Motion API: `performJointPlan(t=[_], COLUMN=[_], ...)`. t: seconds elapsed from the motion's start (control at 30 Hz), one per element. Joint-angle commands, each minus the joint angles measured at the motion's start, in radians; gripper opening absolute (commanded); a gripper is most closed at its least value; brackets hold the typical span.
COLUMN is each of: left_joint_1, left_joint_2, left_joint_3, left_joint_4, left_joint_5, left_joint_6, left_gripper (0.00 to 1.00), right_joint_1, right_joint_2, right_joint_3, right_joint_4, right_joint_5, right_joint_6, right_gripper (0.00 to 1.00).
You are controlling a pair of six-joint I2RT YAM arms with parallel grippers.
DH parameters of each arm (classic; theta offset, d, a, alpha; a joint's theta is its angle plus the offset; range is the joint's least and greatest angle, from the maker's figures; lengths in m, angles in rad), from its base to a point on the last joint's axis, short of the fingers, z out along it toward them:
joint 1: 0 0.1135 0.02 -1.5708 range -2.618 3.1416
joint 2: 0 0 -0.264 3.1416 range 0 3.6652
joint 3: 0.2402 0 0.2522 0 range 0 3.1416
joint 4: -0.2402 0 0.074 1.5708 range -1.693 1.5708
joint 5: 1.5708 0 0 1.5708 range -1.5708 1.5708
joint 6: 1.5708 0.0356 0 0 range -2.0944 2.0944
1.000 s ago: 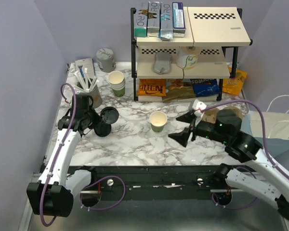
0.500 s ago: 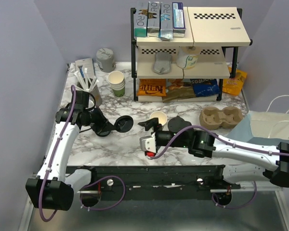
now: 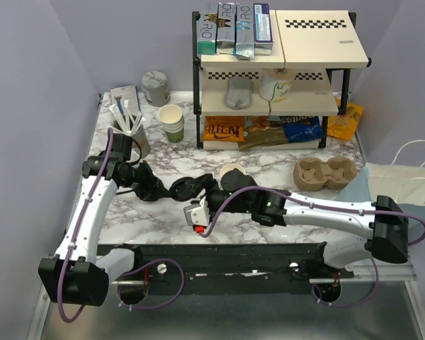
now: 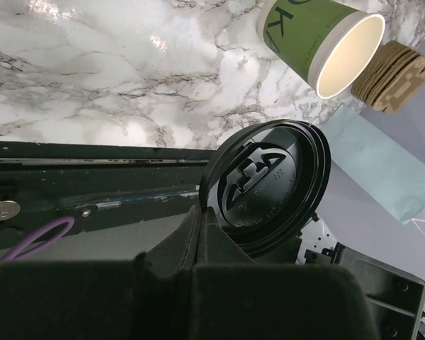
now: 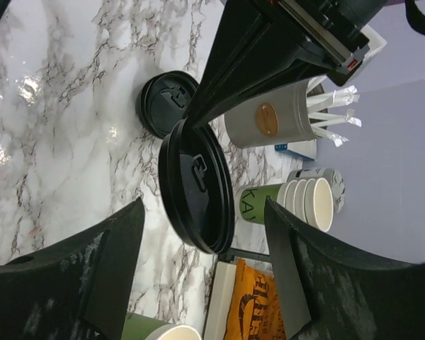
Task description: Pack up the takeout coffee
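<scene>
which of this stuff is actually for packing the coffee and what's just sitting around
For the job:
- green paper cup, no lid on it
- black lid, pinched in the left gripper
- right gripper, open around that lid
- probably one of the cardboard cup carriers

Just lying about:
- stack of cups
- loose lid on the table
- snack packets
- stirrer holder

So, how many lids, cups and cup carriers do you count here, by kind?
Black lids: 2 (held lid in the left gripper, loose lid flat on the table)
Single open cup: 1
Stack of cups: 1
Stack of cardboard cup carriers: 1
Total: 5
</scene>
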Motion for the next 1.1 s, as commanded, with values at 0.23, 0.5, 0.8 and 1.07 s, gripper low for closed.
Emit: performJointPlan(t=[0.23,0.5,0.8,1.07], left_joint_1=[-0.002,0.000,0.001,0.004], left_joint_2=[0.035,0.039,0.004,-0.072], left_joint_3=[0.024,0.045,0.194,0.323], left_joint_4=[-0.067,-0.079,0.013,0.216], left_joint_5=[0.031,0.026,-0.018,-0.103], left_joint_6=[0.044,0.058,0.013,-0.048], left_gripper=[0.00,0.00,0.99,0.99], right_joint_1=[0.013,0.020,0.025,0.008], right_joint_2=[0.100,0.110,0.066,-0.100], right_joint_3=[0.083,0.086,0.098,0.006], right_joint_4=[0.005,-0.003,-0.071,-0.017], right_joint_5=[0.058,0.059,0.008,0.025], right_joint_6=[-0.087,-0.081,0.106,0.492], right_gripper=[0.66,0.31,0.12,0.13])
